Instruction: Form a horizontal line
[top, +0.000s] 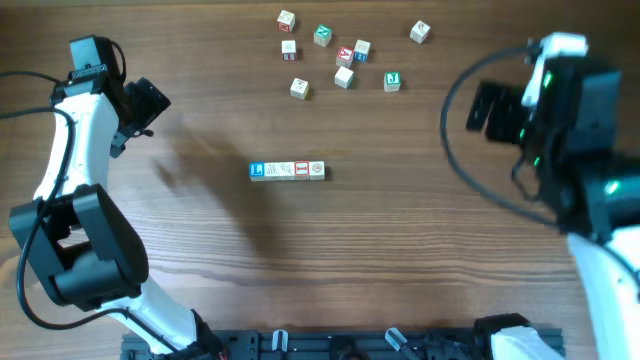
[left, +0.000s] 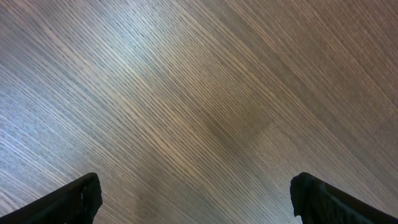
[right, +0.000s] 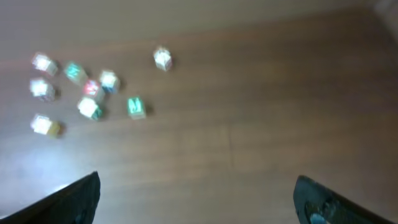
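Observation:
The horizontal line (top: 287, 171) lies at the table's middle: five tiny letter cubes edge to edge, blue "L" (top: 257, 171), pale, pale, red-faced (top: 302, 170), pale. My left gripper (top: 147, 104) is raised at the far left, open and empty; its wrist view shows only bare wood between the fingers (left: 196, 199). My right gripper (top: 490, 108) is raised at the far right, open and empty; its fingers (right: 196, 196) frame bare table. The line is out of both wrist views.
Several loose cubes lie at the back of the table, among them a green-faced one (top: 322, 36), a red-faced one (top: 346, 55), another green one (top: 393, 81) and a pale one (top: 420, 32). They show blurred in the right wrist view (right: 93, 87).

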